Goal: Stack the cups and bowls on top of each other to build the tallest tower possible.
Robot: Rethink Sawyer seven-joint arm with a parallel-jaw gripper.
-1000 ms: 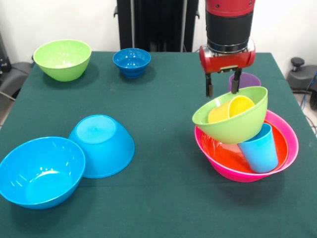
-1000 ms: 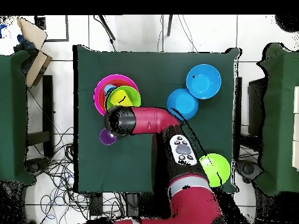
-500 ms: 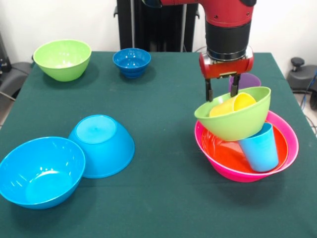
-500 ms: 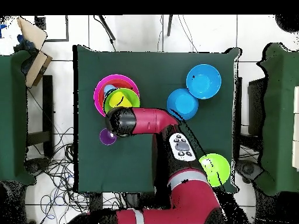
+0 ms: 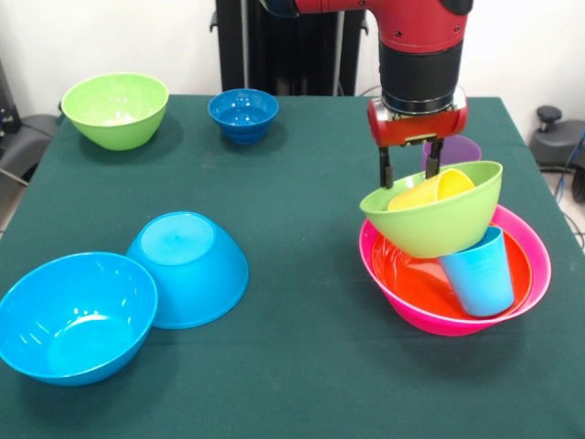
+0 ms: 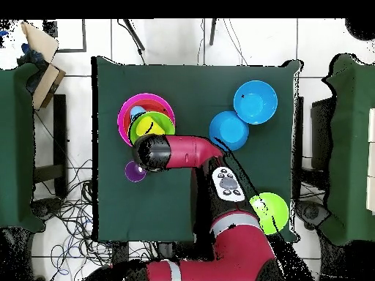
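Front view. The claw [image 5: 409, 174] hangs from the red and black arm [image 5: 419, 55] over the far rim of a tilted lime green bowl [image 5: 437, 219]; its two dark fingers [image 5: 386, 170] stand apart, spread open, and whether they touch the rim cannot be told. A yellow cup [image 5: 430, 189] lies on its side inside this bowl. The bowl leans on a light blue cup [image 5: 479, 273], which stands tilted in an orange bowl [image 5: 413, 283] nested in the large pink bowl [image 5: 530, 240]; together these form the tower, at about 3 o'clock on the green table [image 5: 302, 192]. A purple cup [image 5: 457, 148] stands just behind the tower, toward 1 o'clock.

At 8 o'clock two bright blue bowls touch: an upright one [image 5: 73, 315] nearest the table edge and an overturned one [image 5: 190, 267] beside it. A second lime green bowl [image 5: 115, 109] sits at 10 o'clock, and a small dark-blue footed bowl [image 5: 243, 114] at 11 o'clock, both upright and well apart from the tower.

Overhead view. The arm covers part of the tower [image 6: 146, 117]; the purple cup shows just beside it.
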